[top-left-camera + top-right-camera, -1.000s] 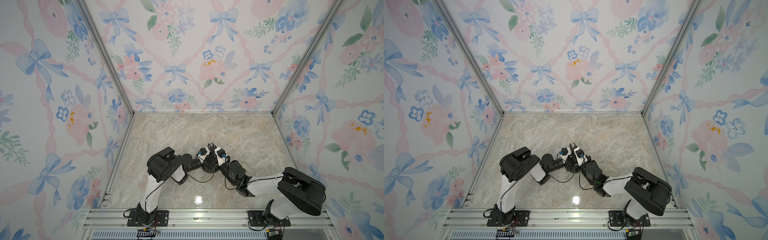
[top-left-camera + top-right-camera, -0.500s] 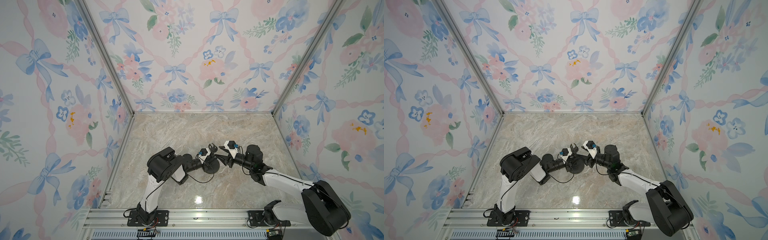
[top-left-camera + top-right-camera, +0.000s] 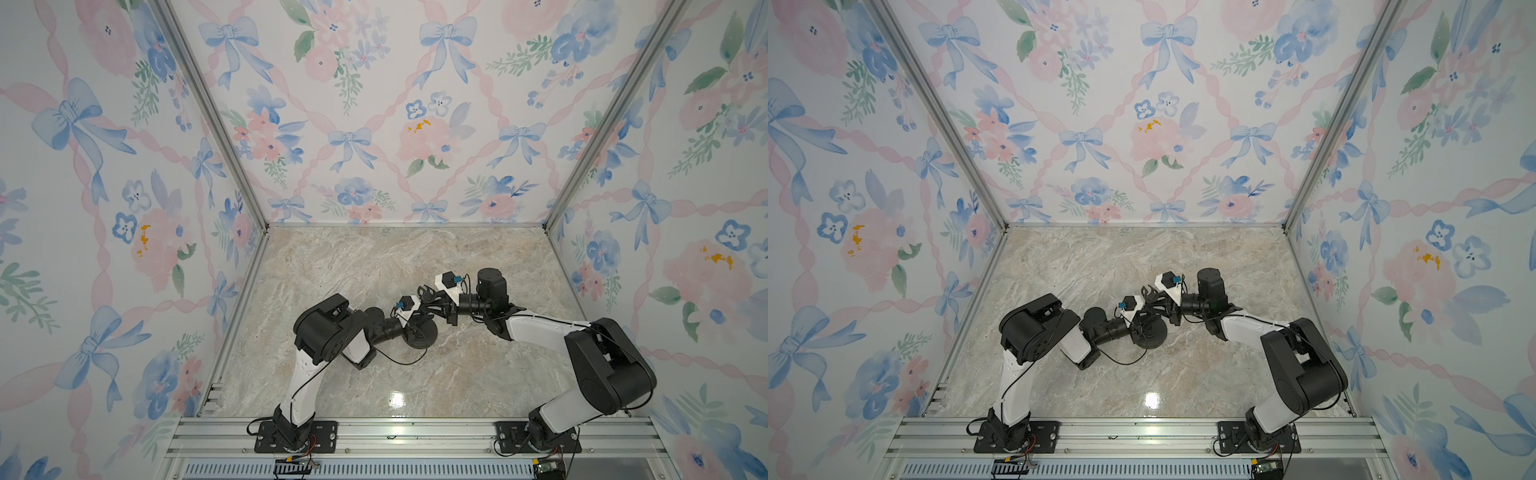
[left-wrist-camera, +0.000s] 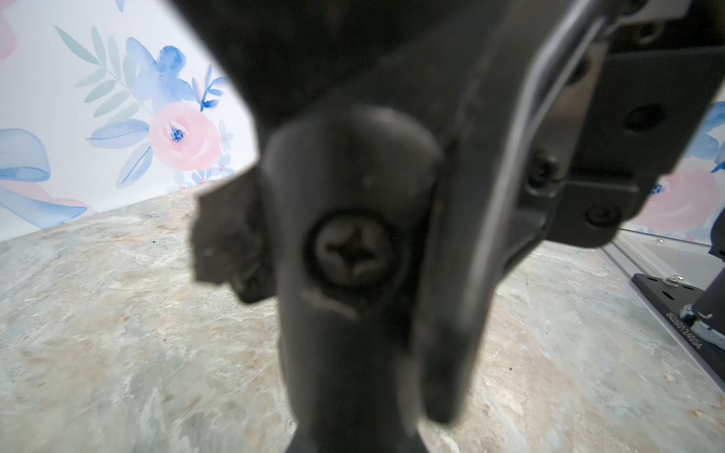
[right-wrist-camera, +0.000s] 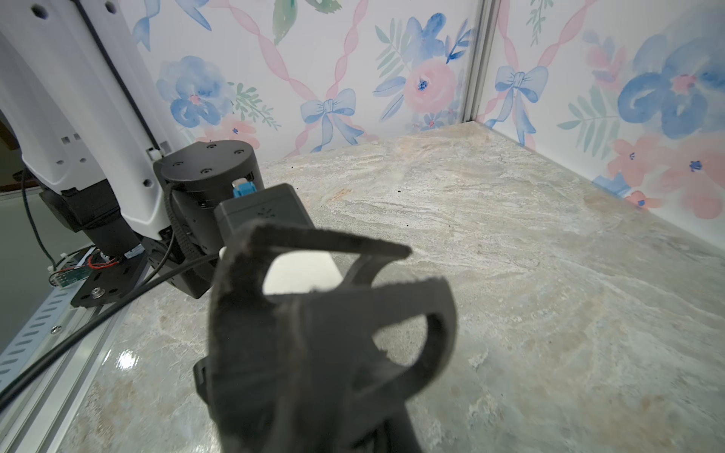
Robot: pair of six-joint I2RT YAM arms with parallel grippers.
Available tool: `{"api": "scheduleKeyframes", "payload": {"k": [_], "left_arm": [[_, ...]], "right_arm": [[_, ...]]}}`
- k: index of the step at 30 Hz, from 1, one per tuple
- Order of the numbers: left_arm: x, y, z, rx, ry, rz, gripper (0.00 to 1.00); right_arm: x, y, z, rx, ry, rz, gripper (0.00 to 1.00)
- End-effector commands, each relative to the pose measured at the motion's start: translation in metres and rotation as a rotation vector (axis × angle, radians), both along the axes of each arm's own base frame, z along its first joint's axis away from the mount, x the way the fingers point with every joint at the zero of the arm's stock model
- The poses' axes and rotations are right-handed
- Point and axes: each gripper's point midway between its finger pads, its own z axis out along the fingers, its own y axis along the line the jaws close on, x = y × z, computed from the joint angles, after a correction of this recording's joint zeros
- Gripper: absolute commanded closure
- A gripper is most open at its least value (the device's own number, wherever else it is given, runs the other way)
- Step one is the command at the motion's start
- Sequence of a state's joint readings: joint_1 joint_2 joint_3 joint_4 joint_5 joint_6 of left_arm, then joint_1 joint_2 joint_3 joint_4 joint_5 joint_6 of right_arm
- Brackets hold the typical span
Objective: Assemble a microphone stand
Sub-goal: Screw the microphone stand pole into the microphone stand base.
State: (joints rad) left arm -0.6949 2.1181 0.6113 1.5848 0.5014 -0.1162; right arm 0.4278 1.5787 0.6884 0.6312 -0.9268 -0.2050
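Both sets of jaws are narrow: left gripper (image 3: 413,320) clamps the rod (image 4: 337,353) by the base (image 3: 424,336) mid table (image 3: 374,270), right gripper (image 3: 434,309) alongside, contents unclear. Looks like joining; next needs a steady twist.

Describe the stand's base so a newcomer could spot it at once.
Start at the marble floor and go to its middle, between the left arm and right arm. The base sits there: a flat, round, all-black disc, unlike the boxy, partly white arm parts around it.
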Motion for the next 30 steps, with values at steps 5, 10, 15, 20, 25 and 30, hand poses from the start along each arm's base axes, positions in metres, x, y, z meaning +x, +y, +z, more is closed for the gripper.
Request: {"api": "scheduleKeyframes", "payload": {"k": [5,10,15,20,25,30], "left_arm": [[0.002,-0.002,0.0,-0.004,-0.027,0.02,0.88],[0.004,-0.001,0.001,-0.009,-0.018,0.034,0.84],[0.006,-0.001,0.001,-0.012,-0.014,0.046,0.81],[0.006,0.0,0.0,-0.01,-0.012,0.049,0.78],[0.007,0.0,0.001,-0.013,-0.012,0.051,0.77],[0.002,-0.002,0.001,-0.007,-0.022,0.023,0.91]], "right_arm": [[-0.002,0.005,-0.019,-0.034,-0.092,-0.239,1.0],[-0.006,0.008,-0.036,-0.173,-0.195,-0.501,1.0],[-0.009,0.0,-0.035,-0.034,-0.174,-0.693,1.0],[-0.013,0.009,-0.051,-0.067,-0.174,-0.756,1.0],[-0.015,0.016,-0.05,-0.097,-0.195,-0.804,1.0],[-0.026,0.016,-0.034,-0.033,-0.245,-0.726,0.75]]}}
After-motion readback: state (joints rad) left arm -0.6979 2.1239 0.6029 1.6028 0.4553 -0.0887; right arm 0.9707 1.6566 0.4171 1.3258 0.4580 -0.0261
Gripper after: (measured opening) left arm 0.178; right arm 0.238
